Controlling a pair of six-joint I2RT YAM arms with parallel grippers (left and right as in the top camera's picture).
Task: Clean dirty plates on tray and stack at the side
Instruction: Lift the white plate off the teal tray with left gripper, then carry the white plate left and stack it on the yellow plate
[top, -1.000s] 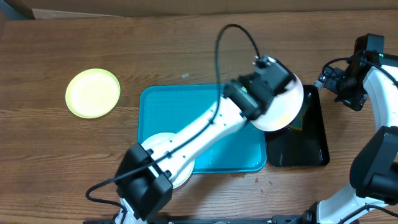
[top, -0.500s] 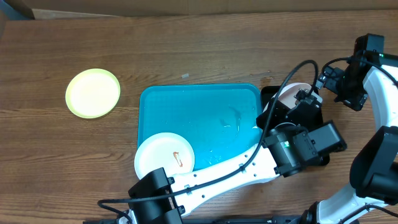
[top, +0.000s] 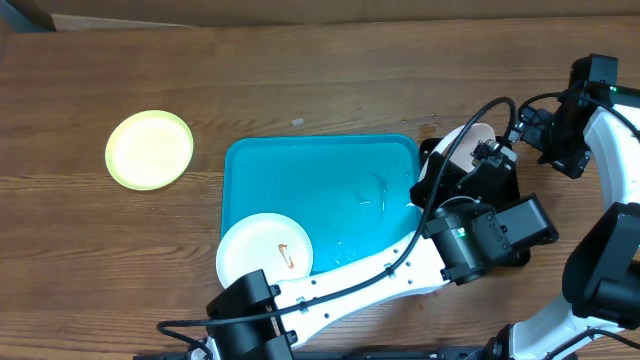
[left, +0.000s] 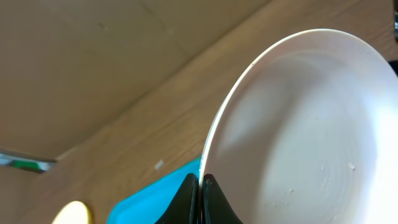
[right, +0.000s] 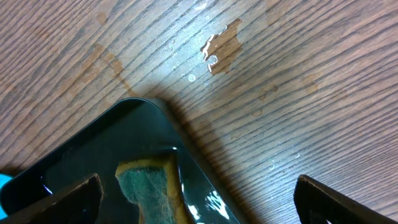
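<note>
Left jaws clamped on white plate (left: 298, 124) rim, right jaws apart above wet wooden table (right: 311, 106)

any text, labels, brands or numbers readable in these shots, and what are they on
None: no words, numbers or logos can be read in any view.
The blue tray, black tray, sponge and held plate show no markings.
The red mark on the plate in the tray is a smear, not writing.
</note>
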